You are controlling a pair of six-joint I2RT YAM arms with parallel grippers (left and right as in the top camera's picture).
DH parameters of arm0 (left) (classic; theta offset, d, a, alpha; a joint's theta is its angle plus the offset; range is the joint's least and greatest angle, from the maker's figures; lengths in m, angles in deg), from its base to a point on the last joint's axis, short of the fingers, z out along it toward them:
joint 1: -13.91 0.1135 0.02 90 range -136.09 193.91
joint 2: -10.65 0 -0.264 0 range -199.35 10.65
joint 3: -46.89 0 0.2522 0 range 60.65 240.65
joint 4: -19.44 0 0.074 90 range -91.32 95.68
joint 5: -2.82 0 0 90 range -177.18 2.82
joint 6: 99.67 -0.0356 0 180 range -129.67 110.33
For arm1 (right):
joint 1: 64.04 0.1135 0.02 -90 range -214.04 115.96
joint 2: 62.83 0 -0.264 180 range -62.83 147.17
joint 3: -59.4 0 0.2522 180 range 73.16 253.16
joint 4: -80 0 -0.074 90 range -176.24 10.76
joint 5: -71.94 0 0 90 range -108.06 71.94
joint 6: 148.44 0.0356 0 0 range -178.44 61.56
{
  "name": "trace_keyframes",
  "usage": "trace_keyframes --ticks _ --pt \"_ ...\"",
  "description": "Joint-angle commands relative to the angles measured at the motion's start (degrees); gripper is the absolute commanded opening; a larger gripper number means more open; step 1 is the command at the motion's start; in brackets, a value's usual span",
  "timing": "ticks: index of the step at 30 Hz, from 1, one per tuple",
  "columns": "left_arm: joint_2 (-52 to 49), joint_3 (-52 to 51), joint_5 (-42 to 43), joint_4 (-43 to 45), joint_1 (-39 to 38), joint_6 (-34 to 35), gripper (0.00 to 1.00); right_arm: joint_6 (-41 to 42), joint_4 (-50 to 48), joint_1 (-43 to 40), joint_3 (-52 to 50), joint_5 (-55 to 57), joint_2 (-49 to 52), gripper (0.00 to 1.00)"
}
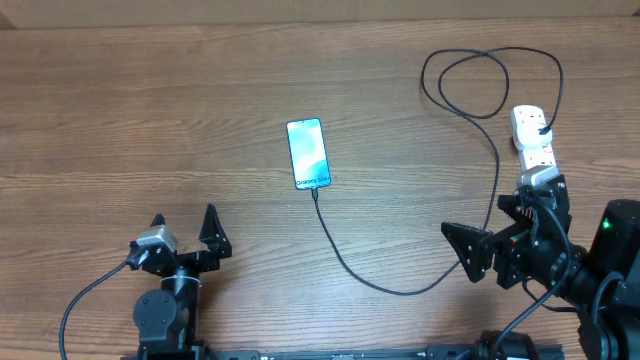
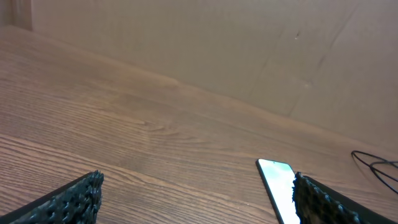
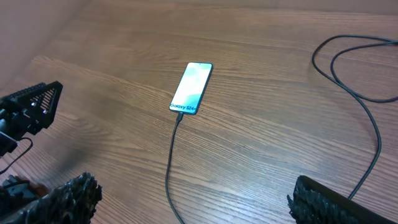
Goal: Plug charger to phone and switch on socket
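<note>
The phone (image 1: 308, 153) lies flat mid-table with its screen lit; it also shows as the phone (image 3: 191, 88) and the phone (image 2: 277, 186). The thin black charger (image 1: 345, 262) meets the phone's near end, curves right, loops at the back and reaches the white socket (image 1: 533, 138), where a black plug sits. The charger (image 3: 170, 163) runs along the table below my right fingers. My left gripper (image 1: 183, 226) is open near the front left, away from the phone. My right gripper (image 1: 496, 226) is open just in front of the socket, holding nothing, and the right arm hides the socket's near end.
Cable loops (image 3: 357, 68) lie on the wood at the back right. A brown wall (image 2: 249, 50) borders the table's far side. The left arm's gripper (image 3: 30, 107) shows at the left edge of the right wrist view.
</note>
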Motion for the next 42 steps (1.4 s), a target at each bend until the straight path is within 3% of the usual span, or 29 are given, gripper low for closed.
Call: trace_keyframes --ticks 1,7,11,19,29,35,39,42 --pt "0.59 -0.2 -0.57 0.04 0.33 -0.92 0.99 -0.39 -0.02 0.33 0.04 3.87 -0.2 1.0" --pt "0.59 -0.2 -0.57 0.04 0.33 -0.94 1.0 -0.63 -1.53 0.35 -1.25 9.35 -1.36 1.0" --pt "0.59 -0.2 -0.57 0.07 0.33 -0.92 1.0 1.88 -9.79 2.62 -7.58 9.49 -6.69 1.0" --pt "0.59 -0.2 -0.57 0.04 0.33 -0.94 1.0 25.03 -30.91 9.64 -29.27 20.15 -21.86 1.0" --pt "0.59 -0.2 -0.57 0.04 0.33 -0.94 1.0 38.95 -56.04 10.47 -56.57 20.81 -39.01 1.0" --pt "0.59 -0.2 -0.57 0.04 0.33 -0.94 0.99 40.35 -68.15 10.62 -65.64 20.87 -42.56 1.0" --pt "0.59 -0.2 -0.57 0.04 0.33 -0.94 1.0 39.41 -67.58 10.73 -68.11 22.6 -42.56 1.0" --pt "0.59 -0.2 -0.57 0.07 0.33 -0.94 1.0 33.05 -67.69 10.78 -68.13 22.93 -42.56 1.0"
